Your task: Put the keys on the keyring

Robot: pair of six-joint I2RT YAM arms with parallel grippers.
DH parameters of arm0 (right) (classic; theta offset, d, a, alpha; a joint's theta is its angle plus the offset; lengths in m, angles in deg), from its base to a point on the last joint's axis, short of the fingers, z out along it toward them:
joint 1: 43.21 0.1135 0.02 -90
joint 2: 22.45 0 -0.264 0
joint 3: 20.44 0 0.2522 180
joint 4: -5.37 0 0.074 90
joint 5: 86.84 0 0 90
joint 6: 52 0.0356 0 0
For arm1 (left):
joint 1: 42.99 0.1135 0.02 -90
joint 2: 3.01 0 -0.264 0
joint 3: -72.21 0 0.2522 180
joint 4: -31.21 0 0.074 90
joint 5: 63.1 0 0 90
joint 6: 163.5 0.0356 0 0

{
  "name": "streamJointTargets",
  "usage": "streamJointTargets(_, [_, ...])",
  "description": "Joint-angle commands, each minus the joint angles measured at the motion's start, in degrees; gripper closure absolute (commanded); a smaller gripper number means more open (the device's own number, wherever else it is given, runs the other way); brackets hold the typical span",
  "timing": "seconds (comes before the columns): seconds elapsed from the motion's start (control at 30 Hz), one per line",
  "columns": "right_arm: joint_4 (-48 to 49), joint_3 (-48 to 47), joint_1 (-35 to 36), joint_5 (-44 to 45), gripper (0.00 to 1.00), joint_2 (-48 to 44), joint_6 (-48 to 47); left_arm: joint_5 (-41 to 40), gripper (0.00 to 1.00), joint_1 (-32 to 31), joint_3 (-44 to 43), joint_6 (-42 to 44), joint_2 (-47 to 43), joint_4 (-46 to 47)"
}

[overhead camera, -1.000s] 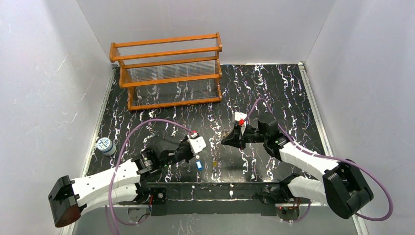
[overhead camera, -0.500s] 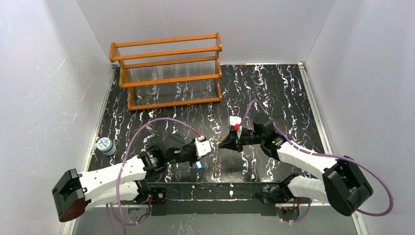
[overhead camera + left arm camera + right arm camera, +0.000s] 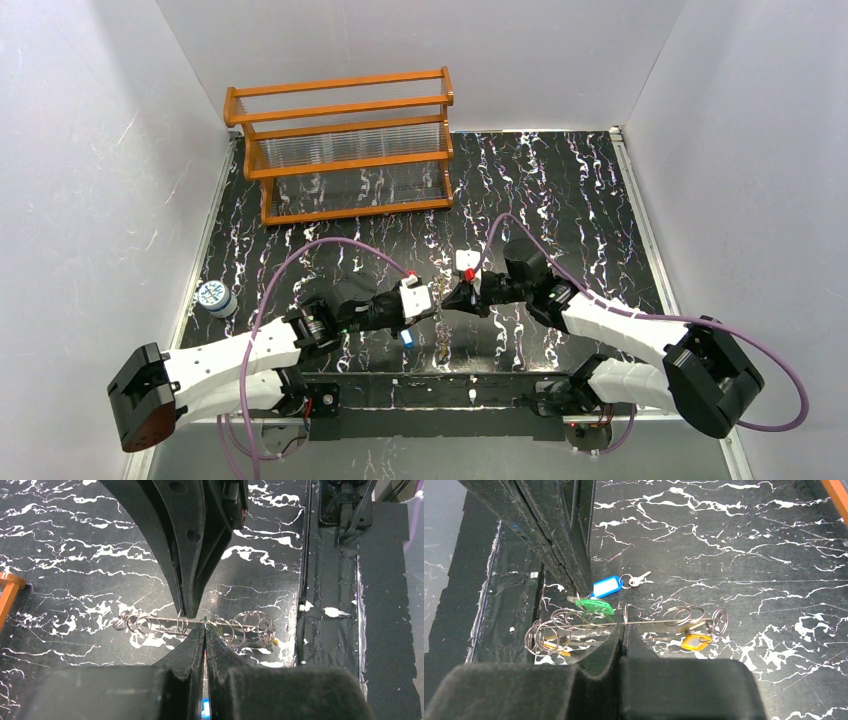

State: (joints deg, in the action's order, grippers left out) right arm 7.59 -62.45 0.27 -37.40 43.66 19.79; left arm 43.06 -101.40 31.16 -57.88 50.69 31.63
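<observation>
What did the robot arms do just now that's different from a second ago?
Both arms swung inward: the left gripper slid right, the right gripper slid left and nearer, so their shut tips now almost meet. Nothing was visibly grabbed or dropped. The blue key tag, wooden rack and little jar stayed put.

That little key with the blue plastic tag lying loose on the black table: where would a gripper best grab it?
Probably by the blue rectangular plastic tag, coming straight down from above and pinching across its long edges. It lies flat on the black marbled table and is the widest part; the small silver key on its ring looks too thin to pinch.
</observation>
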Motion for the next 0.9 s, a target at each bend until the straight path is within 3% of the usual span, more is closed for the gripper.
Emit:
streamJointTargets(0.0, [0.49, -3.31, 1.87, 3.00, 0.99, -1.16, -1.64, 1.86, 1.00, -0.31, -0.28, -1.05, -0.70, 3.17])
streamJointTargets(0.87, [2.36, -3.07, 3.62, 6.70, 0.99, -2.27, -0.96, -3.14, 1.00, -0.32, 0.83, -8.07, -2.49, -0.62])
